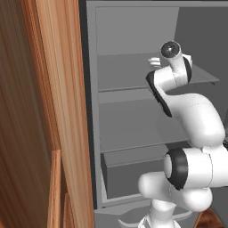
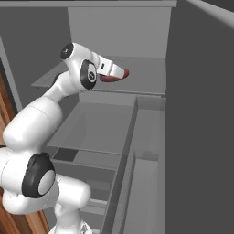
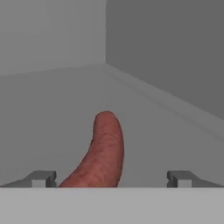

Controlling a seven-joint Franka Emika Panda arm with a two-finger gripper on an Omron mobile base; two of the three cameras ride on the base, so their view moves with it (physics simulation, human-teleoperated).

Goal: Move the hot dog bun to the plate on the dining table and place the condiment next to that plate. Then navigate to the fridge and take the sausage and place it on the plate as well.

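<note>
Reached into the fridge (image 1: 129, 40), all flat matte grey panels and plain shelves with squared edges, drawer boxes lower down. Looked at the sausage (image 3: 99, 153) lying on the upper shelf (image 3: 52, 113): stubby, curved, dark red-brown with a mottled, slightly bumpy skin and a rounded far tip. Sat right between the two grey squared fingertips (image 3: 43, 178), a bit closer to the left one in the hand view, not pinched by either. End effector (image 3: 111, 179) spread wide and released, nothing grasped. Near end of the sausage cut off at the bottom of the hand view, so couldn't tell its full length. From the right base view, just a red sliver of sausage (image 2: 114, 77) peeking out under the white hand, the rest hidden. From the left base view, fingers tucked behind the glossy white arm with its dark joints, hard to make out. Warm streaky wood panel (image 1: 58, 111) on the left, cropped by the frame.
</note>
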